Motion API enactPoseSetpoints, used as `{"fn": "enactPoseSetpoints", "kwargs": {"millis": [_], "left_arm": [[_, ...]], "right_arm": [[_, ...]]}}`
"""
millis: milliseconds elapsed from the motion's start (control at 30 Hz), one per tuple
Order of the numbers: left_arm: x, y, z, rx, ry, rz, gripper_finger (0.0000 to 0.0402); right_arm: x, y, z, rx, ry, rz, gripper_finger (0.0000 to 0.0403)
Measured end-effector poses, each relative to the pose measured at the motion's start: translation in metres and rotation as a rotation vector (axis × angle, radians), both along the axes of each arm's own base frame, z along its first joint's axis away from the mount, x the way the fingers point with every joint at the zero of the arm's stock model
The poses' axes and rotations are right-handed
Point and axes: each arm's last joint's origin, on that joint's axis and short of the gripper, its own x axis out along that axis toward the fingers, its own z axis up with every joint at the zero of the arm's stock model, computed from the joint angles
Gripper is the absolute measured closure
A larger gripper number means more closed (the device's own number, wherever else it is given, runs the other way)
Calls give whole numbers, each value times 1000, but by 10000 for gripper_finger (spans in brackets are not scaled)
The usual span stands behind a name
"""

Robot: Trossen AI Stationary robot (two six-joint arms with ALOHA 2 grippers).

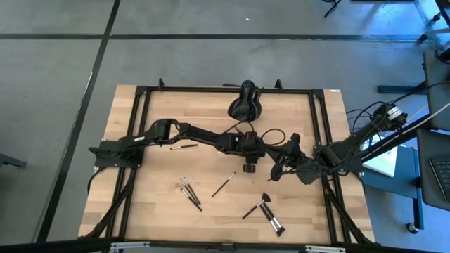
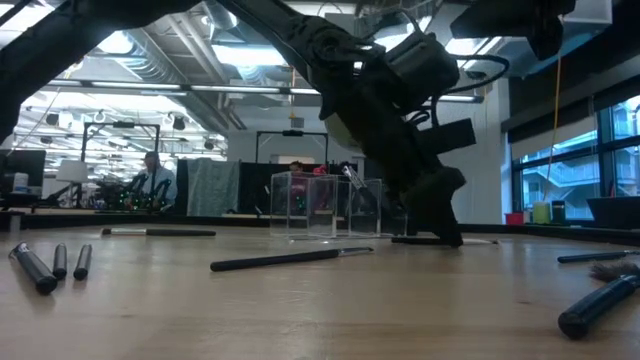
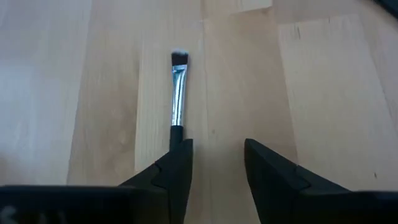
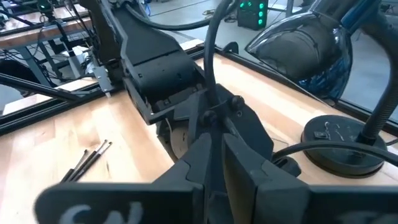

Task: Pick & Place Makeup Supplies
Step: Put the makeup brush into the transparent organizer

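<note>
No text, label, brand, number or sign is fully legible in any view.

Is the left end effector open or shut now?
Open. In the left wrist view the left end effector shows bare wood between its two fingers, and the brush lies ahead, not gripped.

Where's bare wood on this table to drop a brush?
Free: the far left corner behind the left arm, and the near left corner left of the brush cluster. Crowded: the centre, where the left hand hangs open beside a single brush, and the near right with the fluffy brushes.
</note>
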Motion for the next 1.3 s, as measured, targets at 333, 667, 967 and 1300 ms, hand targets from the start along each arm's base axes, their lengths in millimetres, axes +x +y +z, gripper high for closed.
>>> {"fn": "enactPoseSetpoints", "kwargs": {"millis": [333,667,967,1300], "left_arm": [[-5,-9,7,-18,27,5,325],[-9,-25,50,88,-67,-22,316],[9,-18,58,100,-306,58,284],[13,0,40,66,-283,25,282]], "right_arm": [[-1,3,2,3,-14,17,362],[-1,3,5,-3,-29,23,362],[-12,12,25,-59,-120,39,362],[-21,20,32,-54,-169,39,362]]}}
